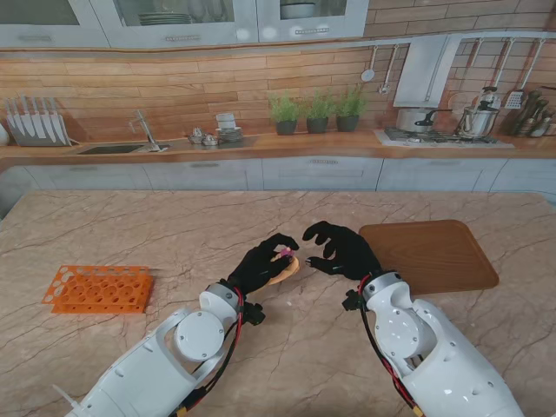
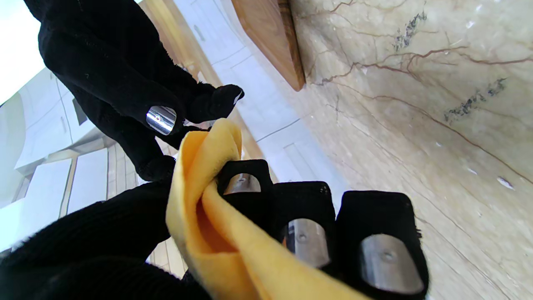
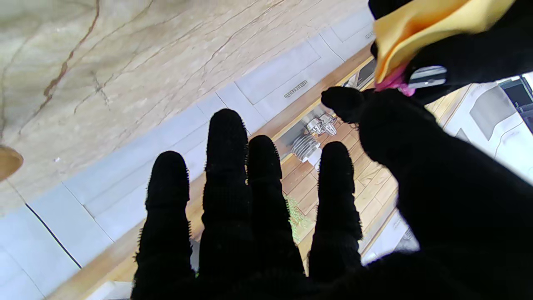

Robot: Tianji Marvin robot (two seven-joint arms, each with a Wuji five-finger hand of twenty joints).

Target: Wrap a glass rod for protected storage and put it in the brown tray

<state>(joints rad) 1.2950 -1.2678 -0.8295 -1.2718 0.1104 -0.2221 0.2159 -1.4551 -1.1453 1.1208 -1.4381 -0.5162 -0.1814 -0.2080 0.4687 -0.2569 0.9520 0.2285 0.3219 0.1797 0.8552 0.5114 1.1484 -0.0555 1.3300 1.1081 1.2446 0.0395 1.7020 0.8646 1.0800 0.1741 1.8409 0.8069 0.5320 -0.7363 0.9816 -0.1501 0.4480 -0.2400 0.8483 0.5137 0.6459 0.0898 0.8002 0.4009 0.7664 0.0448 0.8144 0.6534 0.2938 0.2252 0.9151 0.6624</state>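
My left hand (image 1: pixel 261 265) is clenched around a soft yellow cloth (image 1: pixel 285 269), bunched into a roll, with a small pink end (image 1: pixel 284 253) poking out of its far tip. I take that pink bit to be the tip or cap of the glass rod; the glass itself is hidden inside the folds, so I cannot confirm how much of it is covered. I hold the bundle lifted off the marbled stone table (image 1: pixel 174 234), in the middle, because both hands need room to turn the cloth around the rod.

My right hand (image 1: pixel 340 249) hovers just to the right of the bundle, fingers curled and spread, grasping nothing that I can see. Its thumb reaches toward the pink end (close, though whether it touches I cannot tell). I judge it is placed there to tuck or steady the loose end of the wrap.

The flat brown wooden tray (image 1: pixel 430 254) lies to the right, just beyond my right hand, bare and waiting; an orange plastic rack with a grid of holes (image 1: pixel 98 288) sits well apart on the near left.

From the stand the cloth is only a small yellow lump with a pink tip. My left wrist view shows what that misses: the cloth (image 2: pixel 208 216) folds over itself, pinched between my left fingers (image 2: pixel 306 235) and thumb, with a corner of the tray (image 2: pixel 270 37) beyond. My right wrist view shows the pink end (image 3: pixel 393 81) most clearly, emerging from the cloth (image 3: pixel 420 33) beside a metal fingertip plate of the left hand.
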